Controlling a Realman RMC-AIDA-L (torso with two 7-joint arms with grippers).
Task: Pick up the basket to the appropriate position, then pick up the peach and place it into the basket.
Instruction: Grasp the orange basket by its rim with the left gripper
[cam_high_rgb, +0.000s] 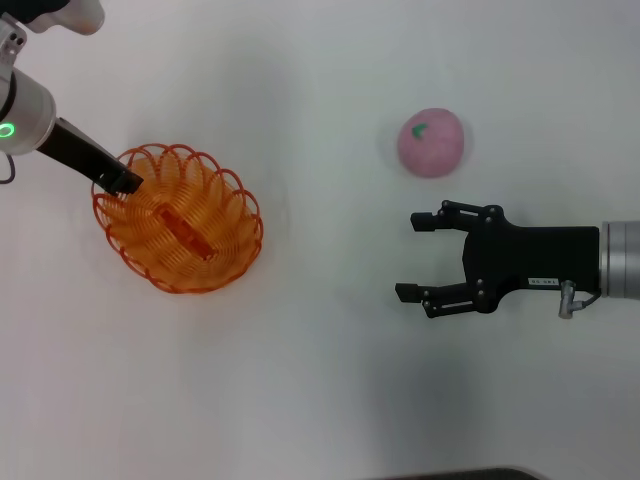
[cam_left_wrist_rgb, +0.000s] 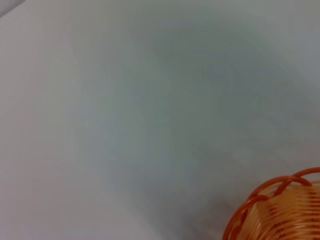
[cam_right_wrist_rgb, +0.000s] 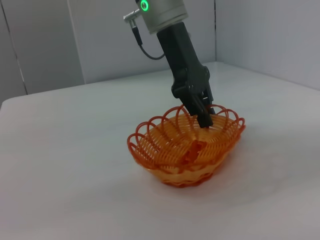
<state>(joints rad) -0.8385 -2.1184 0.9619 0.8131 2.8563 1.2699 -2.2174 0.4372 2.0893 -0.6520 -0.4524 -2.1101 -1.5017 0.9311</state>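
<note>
The right gripper (cam_high_rgb: 409, 257) hovers with jaws open just short of the peach (cam_high_rgb: 431, 143), while the left gripper (cam_high_rgb: 125, 183) is closing its jaws on the basket's (cam_high_rgb: 185, 220) rim on the white surface (cam_high_rgb: 320, 380).

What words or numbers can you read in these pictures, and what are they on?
No text can be read.
Small white label on the right gripper: too small to read.
The basket, peach and left gripper show no writing; the peach has only a green leaf mark.
</note>
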